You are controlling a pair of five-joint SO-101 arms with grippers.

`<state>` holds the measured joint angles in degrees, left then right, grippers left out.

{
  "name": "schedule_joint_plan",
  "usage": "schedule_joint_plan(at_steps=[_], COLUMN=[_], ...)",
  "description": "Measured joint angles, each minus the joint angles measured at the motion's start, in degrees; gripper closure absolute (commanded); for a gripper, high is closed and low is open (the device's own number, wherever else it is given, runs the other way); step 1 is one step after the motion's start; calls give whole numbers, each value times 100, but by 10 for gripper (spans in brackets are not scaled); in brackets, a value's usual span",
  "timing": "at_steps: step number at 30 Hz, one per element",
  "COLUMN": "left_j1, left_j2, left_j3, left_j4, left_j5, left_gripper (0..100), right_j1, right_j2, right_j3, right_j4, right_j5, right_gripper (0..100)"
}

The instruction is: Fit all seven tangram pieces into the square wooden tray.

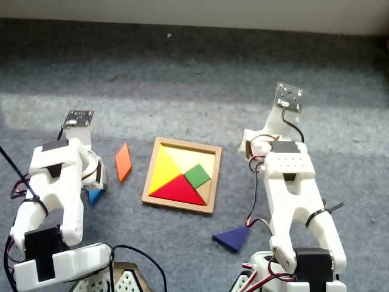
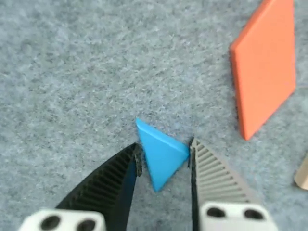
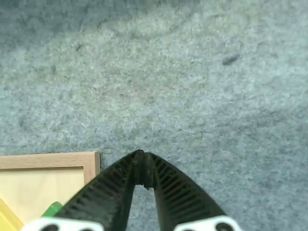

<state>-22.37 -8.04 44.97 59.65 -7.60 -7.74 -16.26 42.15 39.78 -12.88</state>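
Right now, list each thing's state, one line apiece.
Square wooden tray, partly filled
Yellow triangle, in tray
Red triangle, in tray
Green square, in tray
Orange parallelogram, loose outside tray
Dark blue triangle, loose outside tray
Light blue triangle, gripped
Left gripper, shut on light blue triangle
Right gripper, shut, empty

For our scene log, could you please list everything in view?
carpet: one, grey, underneath
wooden tray: one, pale, mid-carpet
yellow triangle: one, yellow, in tray
red triangle: one, red, in tray
green square: one, green, in tray
orange parallelogram: one, orange, carpet beside tray
dark blue triangle: one, navy, near right arm
light blue triangle: one, cyan, between left fingers
left fingers: two, black and grey, gripping it
right fingers: two, black, shut, beside tray
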Motion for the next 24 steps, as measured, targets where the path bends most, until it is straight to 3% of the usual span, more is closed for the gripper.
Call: schedule_joint_plan(at_steps=[7, 15, 18, 24], left_j1=[53, 642, 607, 167], left_j2=[-941, -1749, -1785, -1785], left_j3=[-440, -510, -510, -246], left_j4=[818, 1257, 1257, 1275], left_j5=[-9, -9, -9, -35], left_gripper=[829, 804, 723, 713], right_j1=[88, 105, 105, 105], right_j2=[0, 0, 0, 0], right_j3=[0, 0, 0, 0], right_j4=[0, 0, 0, 0], right_j5=[0, 0, 0, 0], right_gripper=[993, 993, 993, 993])
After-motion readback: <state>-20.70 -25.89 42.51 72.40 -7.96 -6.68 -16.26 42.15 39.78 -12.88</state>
